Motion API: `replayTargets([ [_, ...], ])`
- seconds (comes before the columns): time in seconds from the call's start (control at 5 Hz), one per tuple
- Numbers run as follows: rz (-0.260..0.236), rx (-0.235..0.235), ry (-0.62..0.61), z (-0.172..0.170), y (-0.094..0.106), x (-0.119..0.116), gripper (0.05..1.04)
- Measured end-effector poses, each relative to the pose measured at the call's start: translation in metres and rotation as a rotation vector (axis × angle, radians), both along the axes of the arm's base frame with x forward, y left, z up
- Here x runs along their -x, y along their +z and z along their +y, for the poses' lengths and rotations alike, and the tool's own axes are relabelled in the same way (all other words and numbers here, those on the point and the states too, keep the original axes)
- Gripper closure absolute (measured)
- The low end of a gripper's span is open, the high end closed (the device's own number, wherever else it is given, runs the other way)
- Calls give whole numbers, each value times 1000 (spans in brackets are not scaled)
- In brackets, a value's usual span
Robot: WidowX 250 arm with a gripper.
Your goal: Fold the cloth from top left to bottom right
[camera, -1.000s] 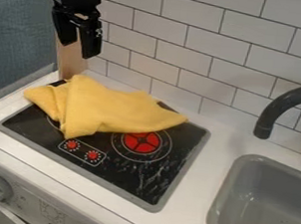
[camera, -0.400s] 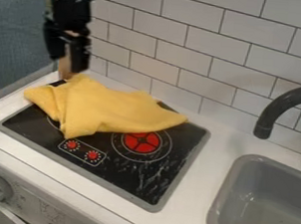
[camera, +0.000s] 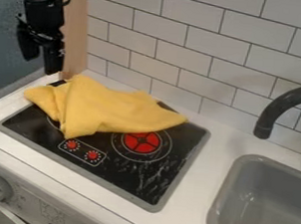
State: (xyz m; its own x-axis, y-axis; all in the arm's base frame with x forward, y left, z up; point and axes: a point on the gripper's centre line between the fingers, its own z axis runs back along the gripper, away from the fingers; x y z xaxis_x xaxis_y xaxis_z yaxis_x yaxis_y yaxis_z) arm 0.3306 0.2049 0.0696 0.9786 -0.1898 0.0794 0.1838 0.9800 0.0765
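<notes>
The black gripper [camera: 40, 64] hangs at the upper left, above the counter's back left corner. Its two fingers stand apart with nothing between them, so it is open. Below it and a little to the right lies the yellow cloth [camera: 113, 110], crumpled over the back part of the black stove top [camera: 140, 178]. A folded flap stretches down the cloth's left half to a point near the control knobs, and another corner sticks out at the far left. Gripper and cloth do not touch.
A red burner [camera: 141, 142] shows just in front of the cloth. To the right are a grey sink [camera: 264, 210] and a dark curved faucet [camera: 278, 109]. White wall tiles [camera: 166, 45] rise behind the counter, and a wooden post [camera: 76, 27] stands beside the gripper.
The gripper has moved left and somewhat lower, from in front of the wooden post to its left side. The cloth lies as before.
</notes>
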Motion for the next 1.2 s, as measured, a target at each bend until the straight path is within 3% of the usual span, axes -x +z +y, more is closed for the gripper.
replayTargets([
  [0.2,20,2,11,7,-17,-4,84],
  [0.6,27,29,9,19,-30,-18,84],
  [1.0,33,85,-17,17,-43,-29,84],
  [1.2,47,83,-26,18,-49,-27,84],
])
